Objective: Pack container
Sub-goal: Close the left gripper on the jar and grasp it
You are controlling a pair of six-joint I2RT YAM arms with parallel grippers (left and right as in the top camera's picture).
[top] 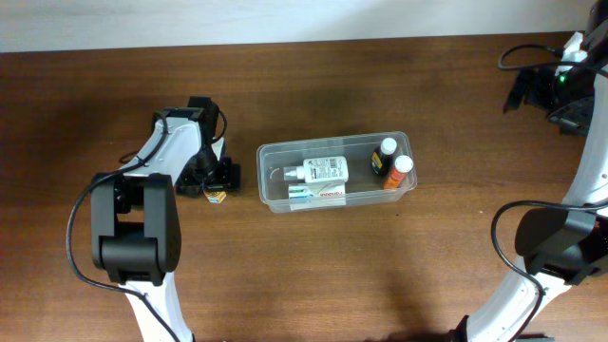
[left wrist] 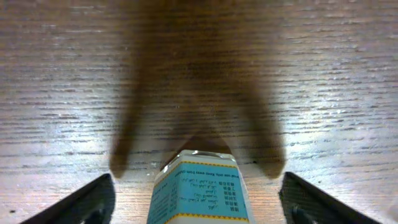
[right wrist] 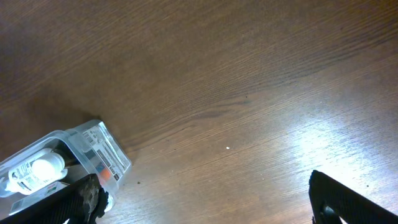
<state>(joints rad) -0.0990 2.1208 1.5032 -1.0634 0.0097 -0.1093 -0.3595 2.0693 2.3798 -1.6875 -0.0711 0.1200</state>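
The container (top: pixel 334 171), a clear shallow tub, sits mid-table. It holds a white bottle (top: pixel 321 171), a flat box (top: pixel 316 193) and two small white-capped bottles (top: pixel 390 161). To its left, my left gripper (top: pixel 214 180) points down over a small box (top: pixel 215 197). The left wrist view shows that box (left wrist: pixel 200 190) with a blue label standing between the fingers (left wrist: pixel 87 202). A gap shows on each side, so the left gripper (left wrist: pixel 198 179) is open around it. My right gripper (right wrist: pixel 204 180) is wide open over bare wood, and a corner of the container (right wrist: pixel 93 146) lies to its left.
The right arm (top: pixel 543 93) hovers at the far right back corner with cables beside it. Both arm bases (top: pixel 133 237) stand at the near edge. Brown wood surrounds the tub on all sides.
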